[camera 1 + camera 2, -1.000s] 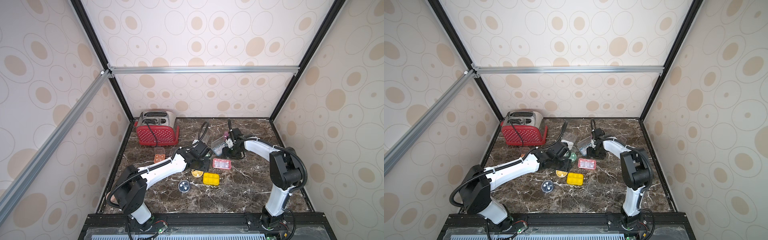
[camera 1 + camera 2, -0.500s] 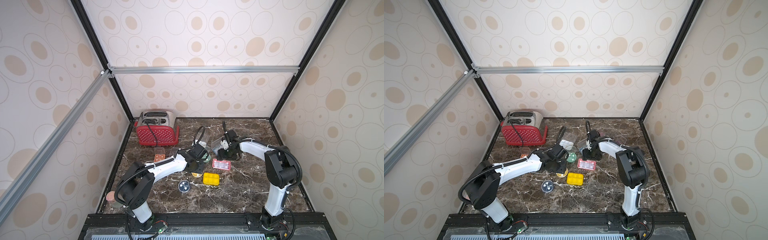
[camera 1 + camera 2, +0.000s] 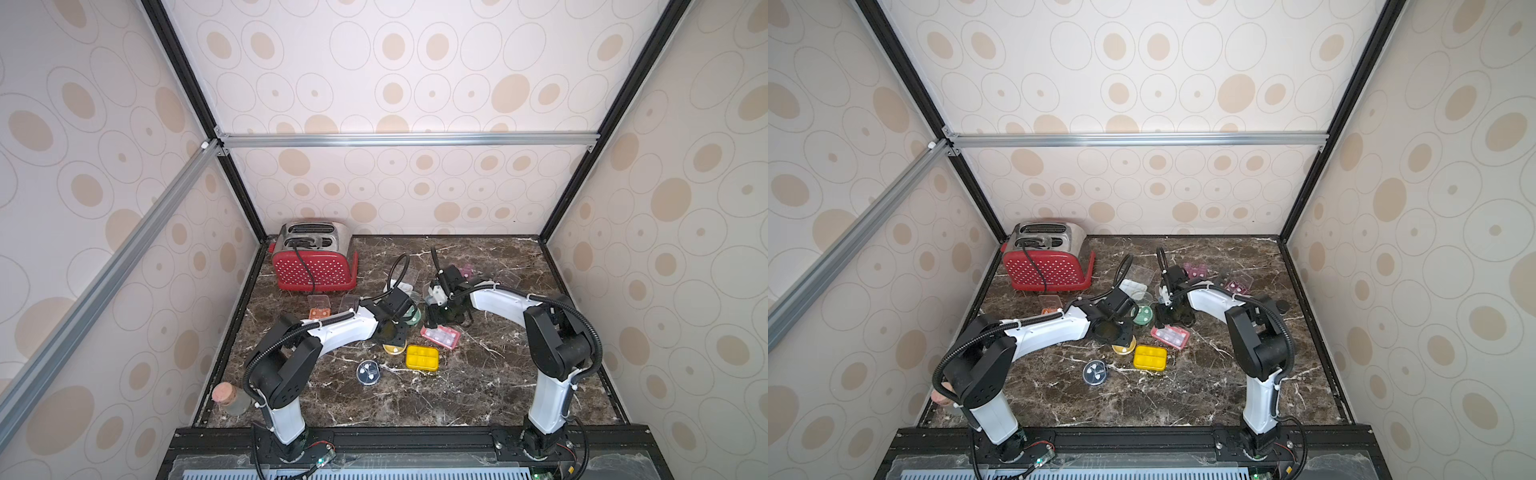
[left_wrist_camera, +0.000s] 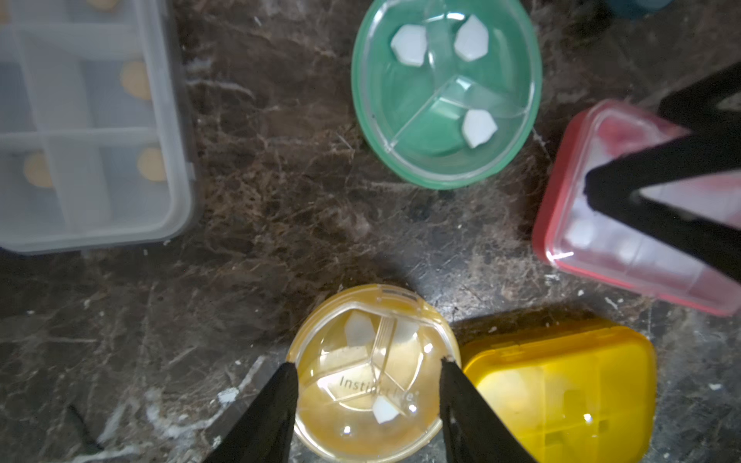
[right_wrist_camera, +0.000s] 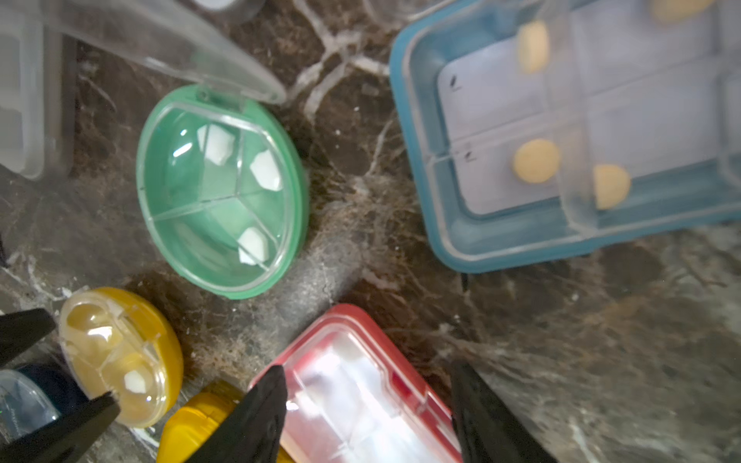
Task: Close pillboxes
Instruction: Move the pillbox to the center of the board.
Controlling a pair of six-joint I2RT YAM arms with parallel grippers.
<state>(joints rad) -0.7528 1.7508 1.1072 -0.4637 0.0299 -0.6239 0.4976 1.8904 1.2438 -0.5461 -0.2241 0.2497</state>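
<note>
Left gripper (image 4: 369,364) spread astride round yellow box (image 4: 373,385), tips at its rim; pinching or not, cannot tell. Lid shut, near middle of table (image 3: 478,386). Right gripper (image 5: 367,368) spread wide over red box (image 5: 353,401), long axis across table, slightly slanted. Just beside: oblong yellow box (image 4: 561,393). Further: green box (image 4: 445,92), lid up.

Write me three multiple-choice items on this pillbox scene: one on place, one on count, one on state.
1. The left gripper straddles: A nothing; B the round yellow pillbox; C the toaster.
2. White pills in the green round pillbox: A one; B five; C three.
3. Its lid: A stands open; B is shut; C is missing.
B: its fingers flank that box. C: one per compartment. A: the clear lid tilts up from the hinge.
</note>
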